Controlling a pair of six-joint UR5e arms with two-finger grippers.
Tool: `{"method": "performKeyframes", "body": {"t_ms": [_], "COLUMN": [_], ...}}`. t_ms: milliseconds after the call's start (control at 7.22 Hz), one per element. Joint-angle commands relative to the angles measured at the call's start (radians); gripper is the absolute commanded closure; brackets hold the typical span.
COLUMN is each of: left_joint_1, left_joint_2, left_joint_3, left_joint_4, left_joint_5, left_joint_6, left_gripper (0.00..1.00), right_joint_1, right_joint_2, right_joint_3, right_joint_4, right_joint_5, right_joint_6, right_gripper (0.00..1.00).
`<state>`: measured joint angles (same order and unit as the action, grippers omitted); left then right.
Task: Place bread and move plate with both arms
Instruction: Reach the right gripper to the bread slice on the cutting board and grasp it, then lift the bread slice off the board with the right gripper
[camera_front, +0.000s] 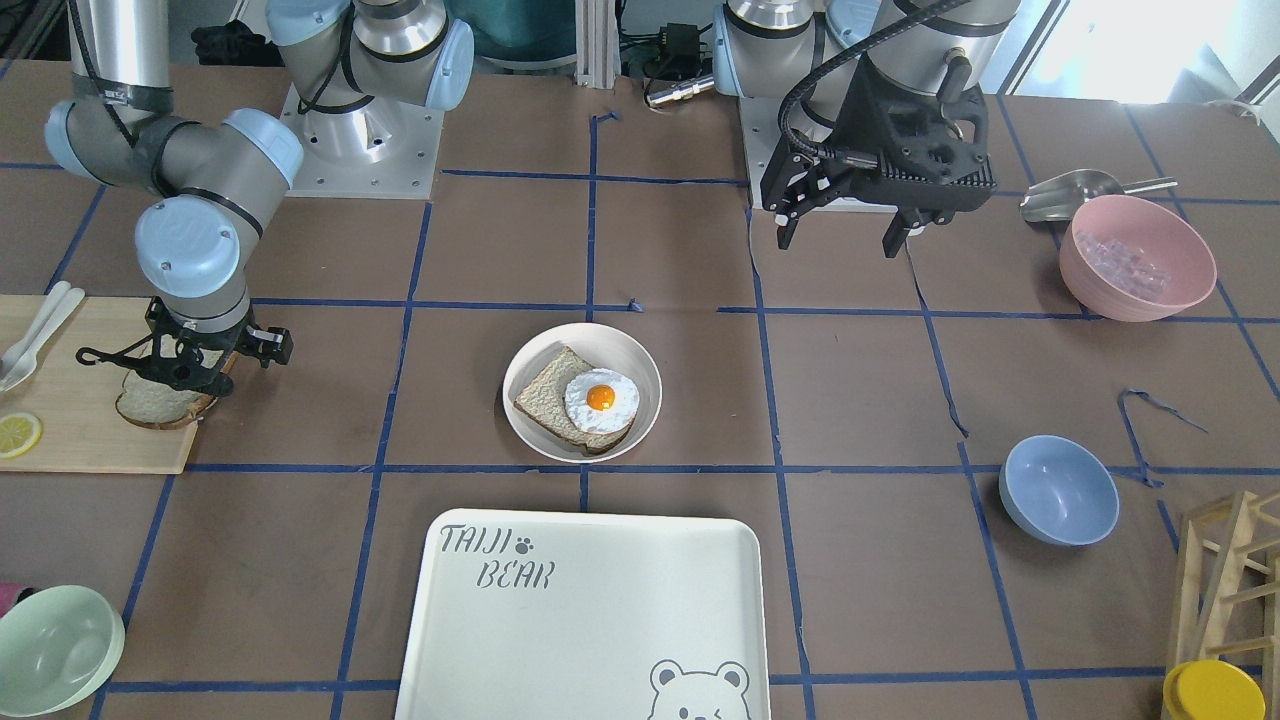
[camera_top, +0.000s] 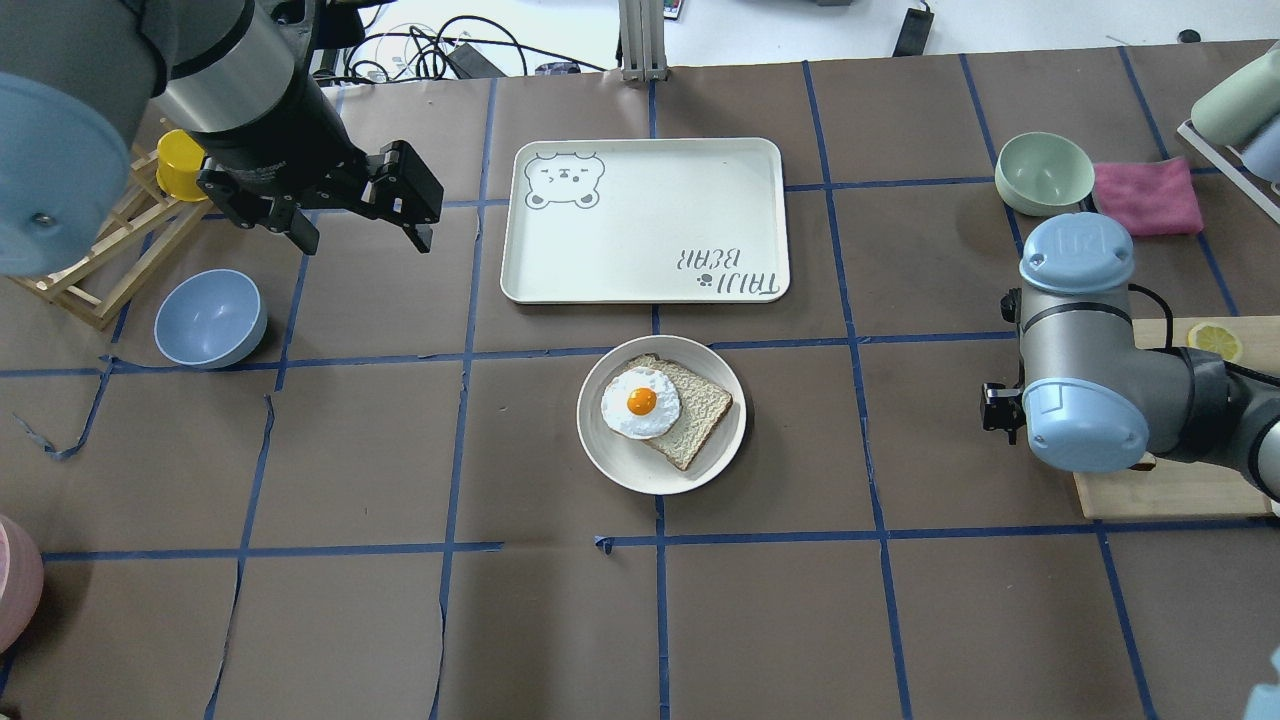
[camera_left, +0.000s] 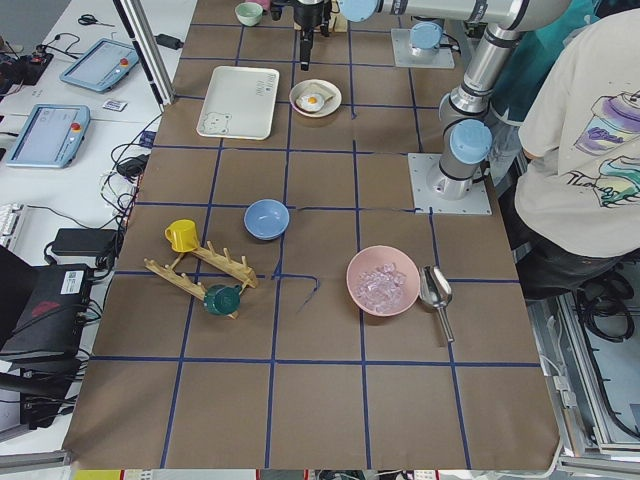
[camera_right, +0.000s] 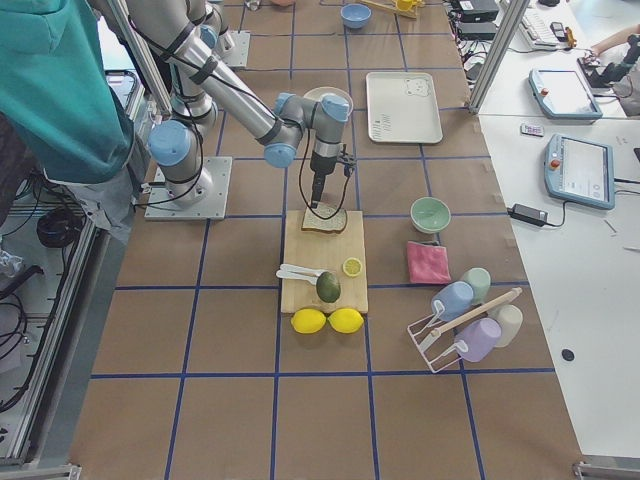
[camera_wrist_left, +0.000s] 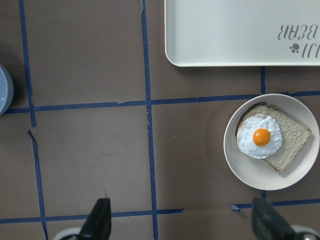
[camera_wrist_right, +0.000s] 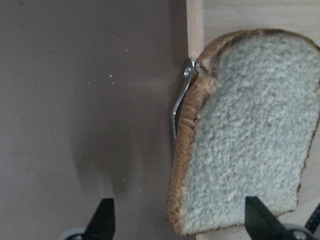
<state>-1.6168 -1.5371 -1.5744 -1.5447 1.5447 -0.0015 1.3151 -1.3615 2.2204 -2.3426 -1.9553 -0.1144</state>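
Note:
The plain bread slice (camera_wrist_right: 250, 135) lies on the edge of a wooden cutting board (camera_front: 90, 440) and also shows in the front view (camera_front: 150, 408). My right gripper (camera_front: 185, 365) hangs just over the slice, open, one fingertip over it and the other out past its crust edge. The round off-white plate (camera_front: 622, 346) sits mid-table and holds another bread slice topped with a fried egg (camera_front: 600, 398). My left gripper (camera_front: 840, 228) is open and empty, raised above the table away from the plate (camera_wrist_left: 245, 172).
A white bear-printed tray (camera_front: 590, 620) lies just beyond the plate. A blue bowl (camera_front: 1058, 490), a pink bowl (camera_front: 1138, 258) with a metal scoop, a green bowl (camera_front: 55, 650) and a wooden rack (camera_front: 1230, 590) stand around the edges. A lemon slice (camera_front: 18, 434) is on the board.

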Motion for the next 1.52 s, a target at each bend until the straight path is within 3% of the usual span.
{"method": "performKeyframes", "body": {"t_ms": [0, 277, 692, 1108, 1385], "left_joint_1": [0.000, 0.000, 0.000, 0.000, 0.000], "left_joint_2": [0.000, 0.000, 0.000, 0.000, 0.000], "left_joint_3": [0.001, 0.001, 0.001, 0.001, 0.001], "left_joint_4": [0.000, -0.002, 0.000, -0.002, -0.002], "left_joint_5": [0.000, 0.000, 0.000, 0.000, 0.000], "left_joint_6": [0.000, 0.000, 0.000, 0.000, 0.000], "left_gripper": [0.00, 0.00, 0.00, 0.00, 0.00], "right_joint_1": [0.000, -0.008, -0.016, -0.016, -0.016], "right_joint_2": [0.008, 0.012, 0.016, 0.016, 0.009], "right_joint_3": [-0.001, -0.001, -0.002, -0.007, -0.008], "right_joint_4": [-0.014, -0.014, -0.015, -0.001, 0.005], "right_joint_5": [-0.017, -0.019, -0.037, -0.027, 0.012], "right_joint_6": [-0.014, -0.016, -0.033, -0.033, -0.031], "right_gripper": [0.12, 0.34, 0.49, 0.89, 1.00]}}
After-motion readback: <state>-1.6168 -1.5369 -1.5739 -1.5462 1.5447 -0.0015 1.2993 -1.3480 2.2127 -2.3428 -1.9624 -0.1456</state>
